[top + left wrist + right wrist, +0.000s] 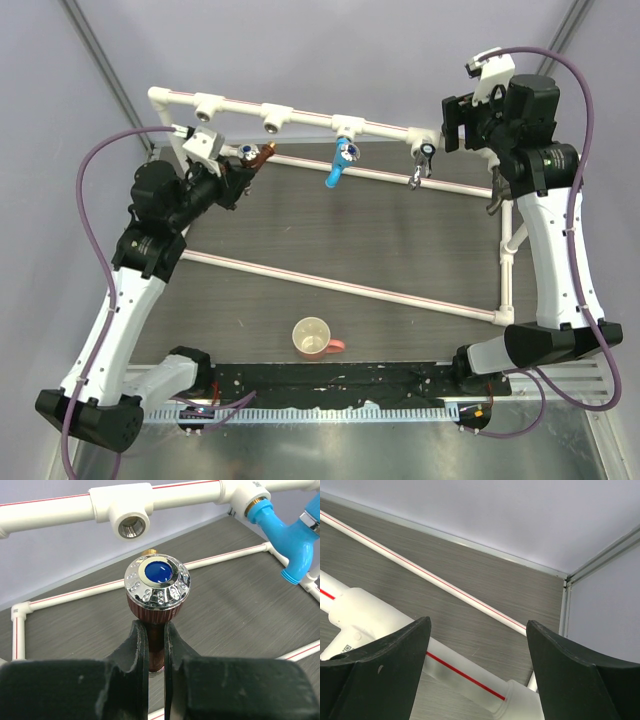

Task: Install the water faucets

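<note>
Left claw [156, 632]: clamped shut on the copper faucet [158, 587], jaws pinching its reddish body just under the ribbed collar.
Faucet pose: chrome knob with blue cap facing the wrist camera, brass threaded end pointing away toward the empty tee socket [131, 526]. Thread tip near the socket and apparently not yet inside, though mostly hidden behind the knob.
Handling: stiff metal, probably weighty for its size. Polished knob likely slippery, so better held on the body or ribbed collar, as now. Best kept square to the socket to avoid cross-threading.
Neighbours: blue faucet [290, 537] seated in the next socket to the right; chrome faucet [424, 160] hanging further along the same pipe.
Right claw [477, 630]: jaws wide apart, holding nothing, above the white pipe frame [365, 615] near the far right corner of the bench [400, 230].
Step in hand: likely aligning the copper one, then screwing it in.
</note>
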